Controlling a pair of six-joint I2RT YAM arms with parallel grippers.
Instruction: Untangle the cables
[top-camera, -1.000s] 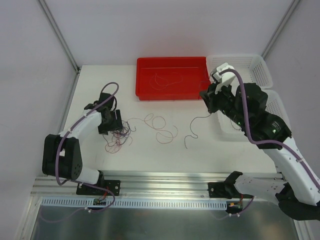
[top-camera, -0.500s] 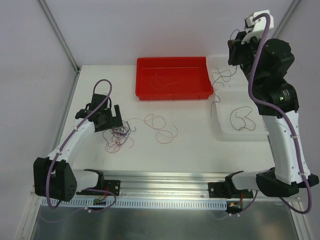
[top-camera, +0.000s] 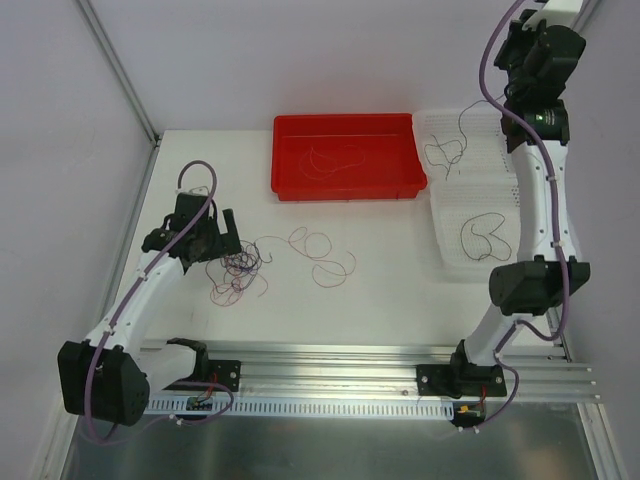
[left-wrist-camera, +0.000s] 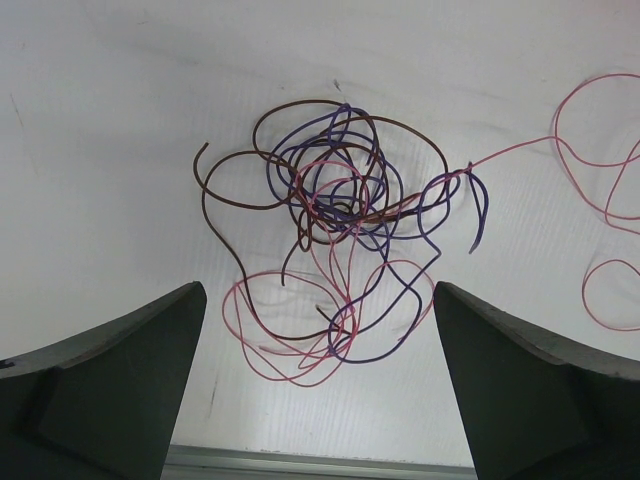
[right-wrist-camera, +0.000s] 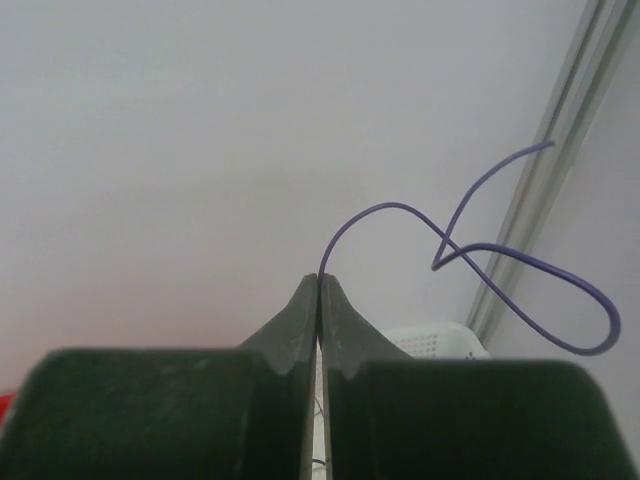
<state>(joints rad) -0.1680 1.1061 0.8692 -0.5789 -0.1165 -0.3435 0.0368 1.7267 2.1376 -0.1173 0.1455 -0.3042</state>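
Note:
The cables lie as a knot of purple, brown and pink strands (left-wrist-camera: 340, 200) on the white table, seen in the top view (top-camera: 240, 265) just right of my left gripper (top-camera: 216, 240). My left gripper (left-wrist-camera: 318, 400) is open and empty, its fingers (left-wrist-camera: 120, 380) wide apart above the knot. My right gripper (right-wrist-camera: 320, 278) is raised high at the back right (top-camera: 512, 50) and is shut on one purple strand (right-wrist-camera: 470, 245). That strand (top-camera: 447, 150) dangles over the white basket (top-camera: 520, 130).
A red tray (top-camera: 400, 185) at the back holds a thin reddish strand (top-camera: 335, 160). Loose reddish loops (top-camera: 320, 250) lie mid-table. The nearer white basket (top-camera: 450, 255) holds a black strand (top-camera: 482, 235). Metal frame posts stand at the back corners.
My right arm has swung up and back with the purple strand, lifting it from the table to above the white baskets. My left gripper has pulled back slightly from the knot.

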